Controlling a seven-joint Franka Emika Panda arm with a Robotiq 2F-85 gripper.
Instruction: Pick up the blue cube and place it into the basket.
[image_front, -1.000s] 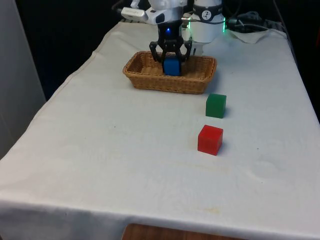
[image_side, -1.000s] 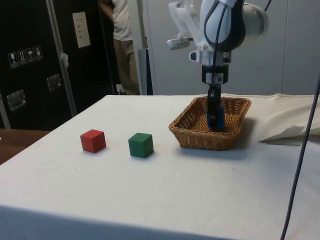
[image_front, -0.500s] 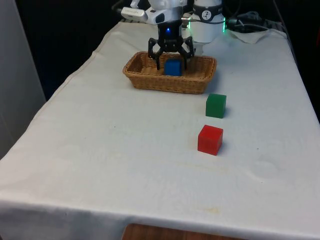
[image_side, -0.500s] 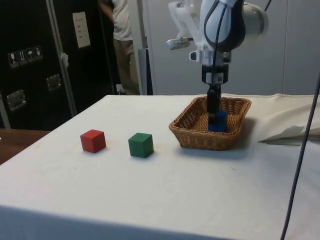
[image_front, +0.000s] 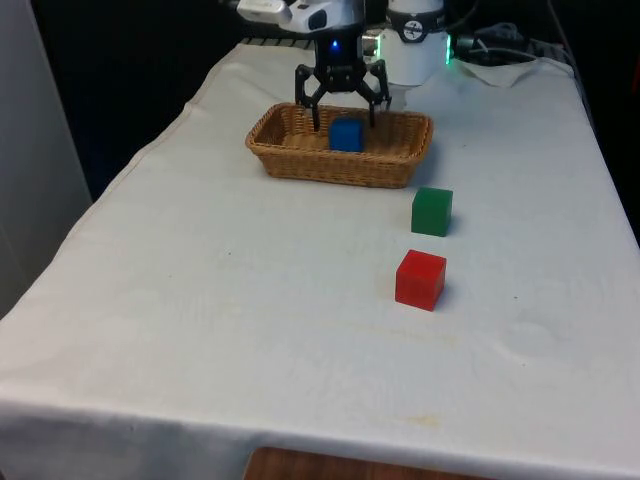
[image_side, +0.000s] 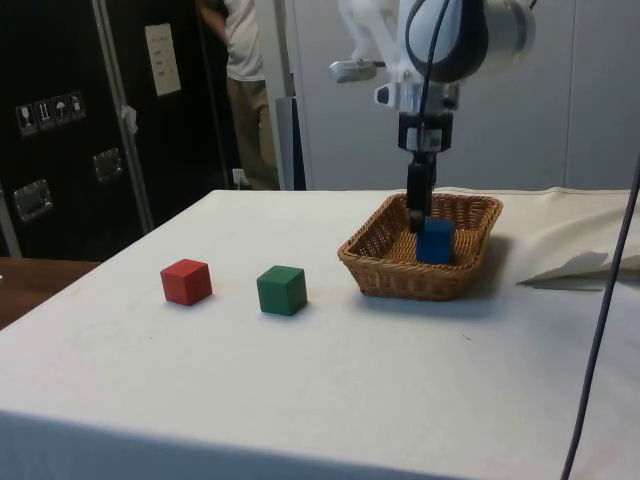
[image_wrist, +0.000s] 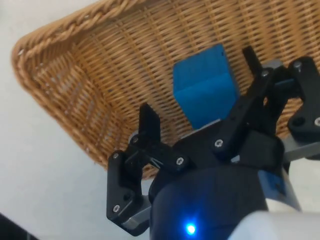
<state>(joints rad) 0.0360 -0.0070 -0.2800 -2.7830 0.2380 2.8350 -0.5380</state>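
**A:** Where does the blue cube (image_front: 346, 135) sit?

**B:** It lies on the woven floor of the wicker basket (image_front: 290, 160), near the middle. In the side view the blue cube (image_side: 435, 241) rests inside the basket (image_side: 385, 275) with its top level with the rim.

**A:** And the gripper (image_front: 341, 110)?

**B:** It hangs above the cube with its fingers spread wide and nothing between them. The wrist view shows the gripper (image_wrist: 200, 82) over the blue cube (image_wrist: 205, 92), one fingertip (image_wrist: 149, 120) on each side and clear of it, with the basket (image_wrist: 60, 85) weave below.

**A:** What else is on the table?

**B:** A green cube (image_front: 431, 211) stands on the white cloth (image_front: 200, 300) near the basket, and a red cube (image_front: 420, 279) stands just beyond it, nearer the front camera. A person (image_side: 240, 80) stands behind the table in the side view.
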